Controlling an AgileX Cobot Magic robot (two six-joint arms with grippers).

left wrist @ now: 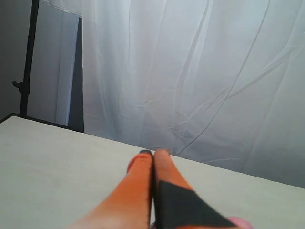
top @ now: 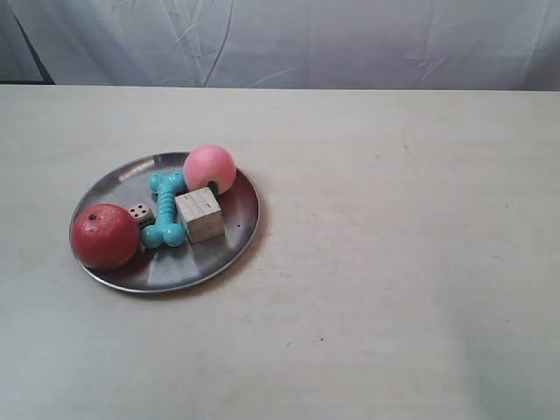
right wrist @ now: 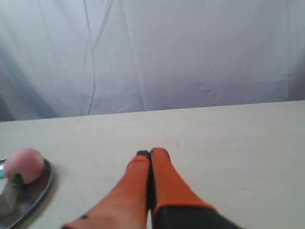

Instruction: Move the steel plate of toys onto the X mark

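The steel plate lies at the left of the pale table in the exterior view. On it sit the red apple-like ball, the pink peach-like ball, the turquoise bone, the wooden cube and the white die. A tiny dark mark lies to the plate's right, too small to read as the X mark. Neither arm shows in the exterior view. My left gripper is shut and empty above bare table. My right gripper is also shut and empty, with the plate and peach ball off to its side.
A white crumpled cloth backdrop hangs behind the table's far edge. A dark stand rises beyond the table corner in the left wrist view. A small dark speck lies on the table just beyond the right fingertips.
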